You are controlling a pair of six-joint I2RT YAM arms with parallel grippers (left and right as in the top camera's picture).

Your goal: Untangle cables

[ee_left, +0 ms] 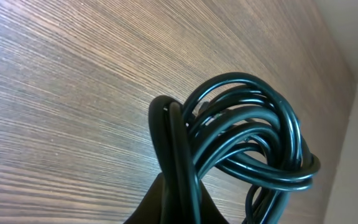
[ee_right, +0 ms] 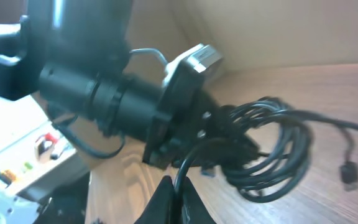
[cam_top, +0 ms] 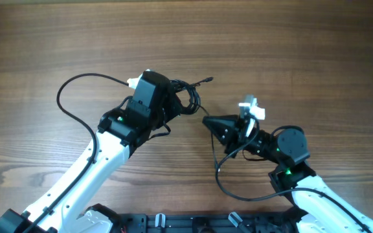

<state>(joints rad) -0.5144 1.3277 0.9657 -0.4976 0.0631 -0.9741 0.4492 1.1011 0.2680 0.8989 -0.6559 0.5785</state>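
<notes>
While both arms converge on it, the cables (cam_top: 188, 98) are held as one bunched coil by the left gripper (cam_top: 173, 100), its fingers clamped on several strands. The right gripper (cam_top: 207, 121) lies just right of the coil, fingers together, apparently pinching a single strand that runs leftward into the loops. One plug end (cam_top: 209, 80) juts out on the far side. The left fingertips are buried under loops, and I cannot tell which strand belongs to which wire.

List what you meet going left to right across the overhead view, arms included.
From the left: left arm → left gripper → cables → right gripper → right arm.
</notes>
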